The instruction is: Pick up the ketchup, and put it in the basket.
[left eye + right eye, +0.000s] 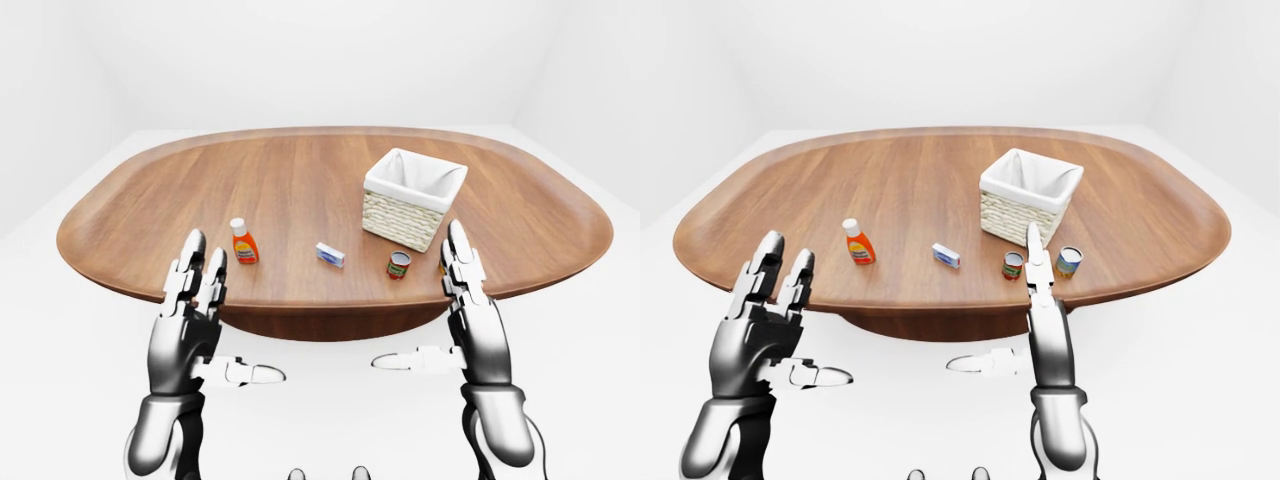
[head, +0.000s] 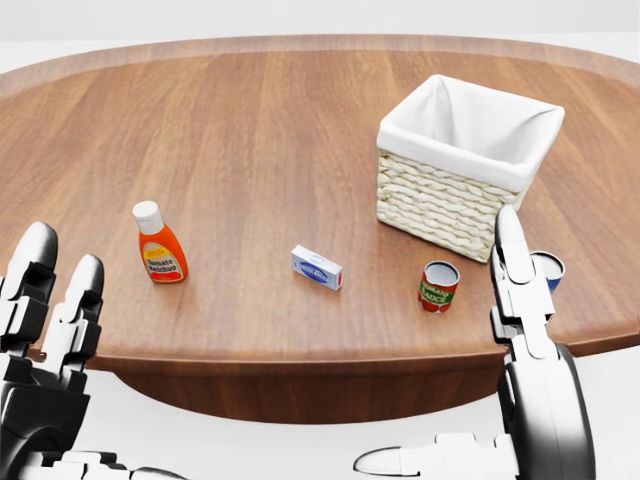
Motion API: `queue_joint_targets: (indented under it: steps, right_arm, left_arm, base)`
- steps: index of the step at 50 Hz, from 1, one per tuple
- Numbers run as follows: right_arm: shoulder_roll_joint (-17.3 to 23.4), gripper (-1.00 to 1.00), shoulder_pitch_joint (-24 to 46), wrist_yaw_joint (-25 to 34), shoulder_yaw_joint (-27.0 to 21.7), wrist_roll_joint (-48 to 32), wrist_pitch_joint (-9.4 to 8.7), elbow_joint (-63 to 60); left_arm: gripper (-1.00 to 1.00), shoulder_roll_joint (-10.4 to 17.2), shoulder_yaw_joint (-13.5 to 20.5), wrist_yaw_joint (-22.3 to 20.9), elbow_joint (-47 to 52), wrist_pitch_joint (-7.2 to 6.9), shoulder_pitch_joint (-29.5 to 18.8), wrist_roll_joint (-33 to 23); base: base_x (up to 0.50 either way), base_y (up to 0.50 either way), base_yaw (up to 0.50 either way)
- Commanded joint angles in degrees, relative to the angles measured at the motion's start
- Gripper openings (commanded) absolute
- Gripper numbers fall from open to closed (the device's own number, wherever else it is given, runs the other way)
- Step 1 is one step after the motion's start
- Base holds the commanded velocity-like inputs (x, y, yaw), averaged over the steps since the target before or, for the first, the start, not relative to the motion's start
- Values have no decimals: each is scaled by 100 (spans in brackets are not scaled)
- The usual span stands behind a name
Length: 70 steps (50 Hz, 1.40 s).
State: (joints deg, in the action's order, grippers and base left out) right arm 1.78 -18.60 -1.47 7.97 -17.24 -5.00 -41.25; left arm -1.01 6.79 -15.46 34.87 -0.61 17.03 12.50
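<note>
Hovering low at the near edge of the oval wooden table (image 2: 250, 110), the left hand (image 2: 45, 350) comes first on the left of the head view: fingers spread and upright, thumb out to the side, holding nothing. Just above and to its right stands the ketchup (image 2: 159, 243), an orange bottle with a white cap, upright on the wood, near the hand but clearly apart from it. Moving right, a small white and blue box (image 2: 316, 267) lies flat near the table's middle, then a red tomato sauce can (image 2: 437, 286) stands upright. Above that sits the wicker basket (image 2: 440, 205) with its white cloth lining, open at the top and showing nothing inside from here. At the far right the right hand (image 2: 525, 390) is raised too, fingers straight and together, thumb pointing left, empty; its fingertips partly hide a second can (image 1: 1068, 261) with a blue and yellow label, seen whole in the right-eye view.

Judging from this, the pick has not begun and the left hand is the natural one for the reach. The risks: the bottle is tall and narrow, so a finger brushing its cap or shoulder on the way in could tip it over, and it might roll toward the edge. On the carry across, the box and the red can lie roughly along the path to the basket, so a low sweep could knock them. A release too near the basket's rim could leave the bottle caught on the lining
</note>
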Motion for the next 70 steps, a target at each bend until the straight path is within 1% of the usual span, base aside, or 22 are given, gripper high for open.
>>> queue_joint_targets:
  steps: [1,18,34,50,52,54,56,58,62,70]
  right_arm:
    - [37,100,-65,42,25,27,0,-87]
    - [27,100,-55,59,-2,7,0,-86]
    - [42,100,-110,48,32,3,0,-138]
    - [41,100,-108,50,40,2,0,-148]
    - [18,100,-79,18,18,7,0,-146]
    - [17,100,-89,1,5,34,0,-135]
    - [16,100,-89,-6,3,41,0,-137]
    - [13,100,-89,-15,5,37,0,-142]
    - [14,100,-83,-24,1,44,0,-136]
    - [18,100,-84,-16,-12,54,0,-130]
  left_arm:
    - [100,-31,40,-70,105,92,52,129]
    - [100,-39,106,-79,127,72,26,178]
    - [100,-42,200,-99,137,2,-19,203]
    - [100,-52,177,-106,172,-31,-1,148]
    - [100,-46,180,-70,148,-64,-34,111]
    - [100,-48,190,-59,153,-74,-41,134]
    - [100,-53,167,-86,141,3,-8,89]
    - [100,-49,170,-108,177,-17,11,139]
    - [100,-46,160,-126,153,16,11,104]
    - [100,-21,164,-127,74,15,-26,-17]
  base:
    - [50,0,0]
    - [50,0,0]
    - [50,0,0]
    - [50,0,0]
    - [50,0,0]
    - [0,0,0]
    - [0,0,0]
    - [0,0,0]
    - [0,0,0]
    - [0,0,0]
